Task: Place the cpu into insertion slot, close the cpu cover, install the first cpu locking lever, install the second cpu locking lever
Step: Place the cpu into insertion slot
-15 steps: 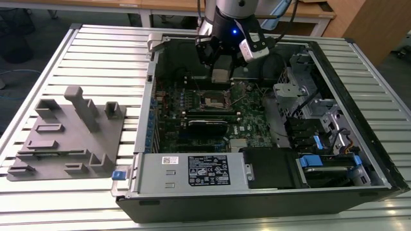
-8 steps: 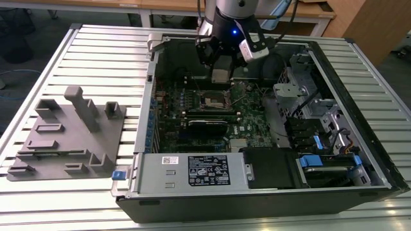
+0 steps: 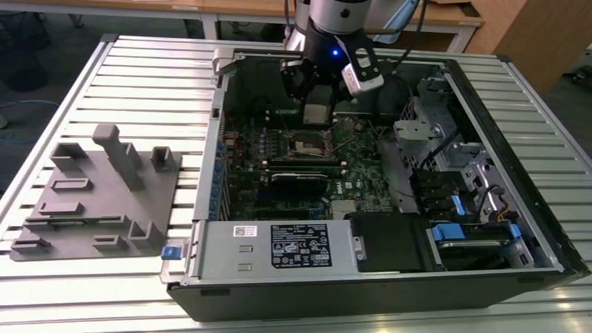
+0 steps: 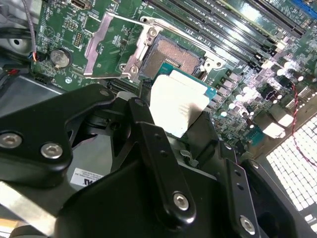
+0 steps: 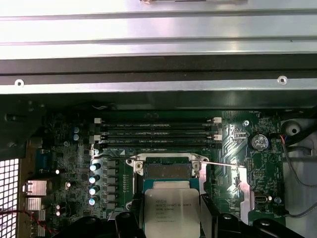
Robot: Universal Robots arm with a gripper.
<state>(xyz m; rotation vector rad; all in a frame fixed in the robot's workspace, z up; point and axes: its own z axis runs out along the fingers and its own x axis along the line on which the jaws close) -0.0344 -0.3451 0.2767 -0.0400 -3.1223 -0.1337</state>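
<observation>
My gripper (image 3: 317, 116) is shut on the cpu (image 3: 317, 113), a small pale silvery square, inside the open computer case. It hangs just above and slightly behind the insertion slot (image 3: 308, 144) on the green board. In both wrist views the cpu (image 4: 176, 101) (image 5: 171, 212) sits between the black fingers (image 4: 143, 124), overlapping one edge of the dark socket (image 4: 173, 57) (image 5: 167, 171). The cpu cover (image 4: 104, 44) (image 5: 242, 184) is flipped open beside the socket. A thin wire locking lever (image 5: 220, 164) stands raised across the socket's corner.
A power supply with a black label (image 3: 298, 246) lies at the case's front. A grey drive bracket (image 3: 434, 132) stands at the exterior view's right. Long black memory slots (image 5: 158, 133) run beside the socket. A grey fixture plate (image 3: 93, 201) rests outside the case.
</observation>
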